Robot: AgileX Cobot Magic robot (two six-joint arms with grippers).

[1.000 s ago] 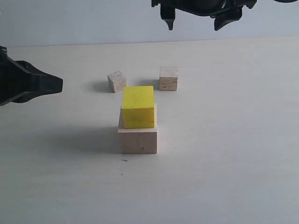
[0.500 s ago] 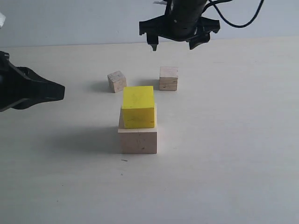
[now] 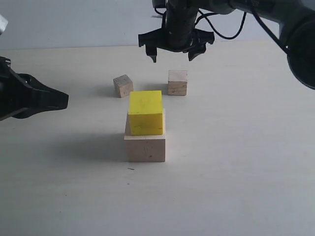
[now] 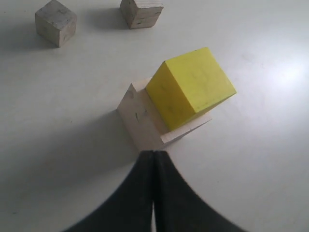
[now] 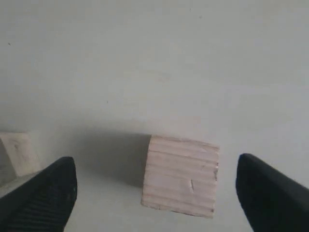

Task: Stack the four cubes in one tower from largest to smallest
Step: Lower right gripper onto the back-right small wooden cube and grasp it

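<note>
A pale cream desk (image 3: 236, 167) with a faint wood grain fills most of the exterior view. Its surface is matte and evenly lit, marked only by a small dark speck (image 3: 131, 169) near the front and a soft grey shadow (image 3: 93, 145) spreading left of the stacked blocks. Behind its far edge rises a plain light grey-blue wall (image 3: 74, 22). Near the middle of the desk stands the large pale pinkish wooden cube (image 3: 145, 147). The bright yellow cube (image 3: 145, 112) rests on top of it, turned slightly, so a strip of the pale top shows in the left wrist view. Farther back, each alone on the desk, sit the small tan layered wooden cube (image 3: 177, 82) and, to its left and apart from it, the smallest greyish-beige cube (image 3: 123, 86). The right claw (image 3: 172, 58) hangs in the air over the tan layered cube, spread wide and touching nothing. The black left claw (image 3: 65, 100), pressed together and empty, hovers at the desk's left side, pointing toward the stack and apart from it.
</note>
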